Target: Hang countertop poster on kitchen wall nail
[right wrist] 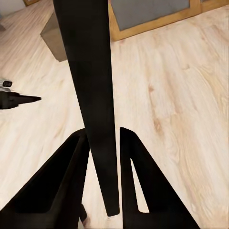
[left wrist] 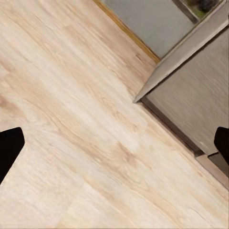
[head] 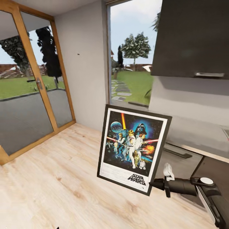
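The Star Wars poster (head: 133, 148), black-framed with a white border, hangs upright and slightly tilted over the wooden floor. My right gripper (head: 153, 184) is shut on its lower right corner. In the right wrist view the poster (right wrist: 93, 86) is an edge-on dark strip pinched between the two black fingers (right wrist: 71, 181). One wall nail (head: 78, 54) is a small dark dot on the pale grey wall, above and left of the poster. The grey kitchen countertop (head: 197, 140) lies to the right. My left gripper (left wrist: 114, 145) is open over bare floor, holding nothing.
A wood-framed glass door (head: 28, 95) fills the left wall, and a tall window (head: 132, 60) stands right of the nail's wall. A dark upper cabinet (head: 194, 38) hangs above the counter. Dark cabinet fronts (left wrist: 191, 90) stand near my left arm. Light wooden floor (head: 57, 178) spreads ahead.
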Available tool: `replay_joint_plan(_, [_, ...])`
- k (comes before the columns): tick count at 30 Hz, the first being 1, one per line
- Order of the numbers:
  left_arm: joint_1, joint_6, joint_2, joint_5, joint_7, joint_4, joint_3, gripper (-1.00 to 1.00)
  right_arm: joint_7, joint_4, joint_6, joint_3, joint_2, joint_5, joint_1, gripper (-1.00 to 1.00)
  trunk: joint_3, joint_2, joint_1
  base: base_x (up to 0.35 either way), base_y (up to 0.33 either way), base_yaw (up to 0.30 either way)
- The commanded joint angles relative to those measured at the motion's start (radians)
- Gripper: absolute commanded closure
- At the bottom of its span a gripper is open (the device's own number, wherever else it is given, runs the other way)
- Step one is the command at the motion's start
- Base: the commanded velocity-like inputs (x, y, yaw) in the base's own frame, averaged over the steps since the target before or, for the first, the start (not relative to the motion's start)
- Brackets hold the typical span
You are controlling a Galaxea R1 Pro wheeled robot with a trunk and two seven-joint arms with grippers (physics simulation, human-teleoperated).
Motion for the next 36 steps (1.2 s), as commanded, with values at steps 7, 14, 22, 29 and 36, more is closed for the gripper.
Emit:
replay_joint_plan(7, [-0.001,-0.005,-0.071,0.009,0.28,0.0,-0.01,-1.0,0.004,-0.001,0.012,0.0,0.0,-0.003,-0.001,1.0,-0.002,-0.002,0.001,0.219,0.075,0.288])
replay_joint_plan(14, [-0.001,-0.005,-0.078,0.005,0.308,-0.002,-0.014,-1.0,0.004,-0.001,0.012,0.0,0.0,-0.003,-0.001,1.0,-0.002,-0.002,0.001,0.13,0.078,0.288])
replay_joint_plan(22, [-0.001,-0.004,-0.078,0.004,0.307,-0.002,-0.015,-1.0,0.005,-0.001,0.012,0.0,0.0,-0.003,-0.001,1.0,-0.002,-0.002,0.001,0.257,0.211,0.285])
replay_joint_plan(29, [-0.001,-0.004,-0.078,0.004,0.307,-0.002,-0.014,-1.0,0.004,-0.001,0.012,-0.001,0.0,-0.003,-0.001,1.0,-0.002,-0.002,0.001,0.269,0.232,0.087])
replay_joint_plan(36, [-0.001,-0.004,-0.078,0.003,0.307,-0.003,-0.014,-1.0,0.004,0.002,0.012,-0.001,0.0,-0.004,-0.001,1.0,-0.002,-0.002,0.001,0.271,0.234,0.008])
